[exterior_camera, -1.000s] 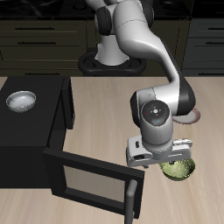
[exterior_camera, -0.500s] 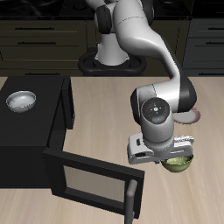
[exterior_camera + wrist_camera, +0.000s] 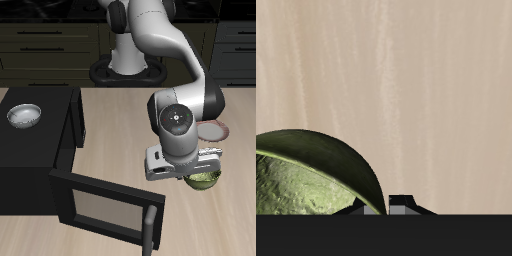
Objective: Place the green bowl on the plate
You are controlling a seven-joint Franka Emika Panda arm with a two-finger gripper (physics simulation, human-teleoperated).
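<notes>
Exterior view: the gripper (image 3: 203,172) holds the green bowl (image 3: 205,180) lifted off the wooden table (image 3: 120,120), its fingers pinching the bowl's rim. Compared with a second ago, the arm has risen and shifted back toward the plate (image 3: 215,131), so more of the plate's pink-red rim now shows past the arm's wrist; the bowl sits higher and slightly farther from the table's front edge. The bowl hangs nearer the front edge than the plate, apart from it. Open tabletop lies around the plate and in front of the bowl. A black microwave (image 3: 40,150) stands at the table's side with its door (image 3: 105,205) swung open toward the bowl, close beside the gripper. One green bowl, one plate and one white-grey metallic bowl (image 3: 25,116), which rests on top of the microwave. Wrist view: the green bowl (image 3: 316,180) fills one corner, its mottled inside visible, with a dark fingertip (image 3: 402,204) at its rim and bare table (image 3: 386,80) beyond.
</notes>
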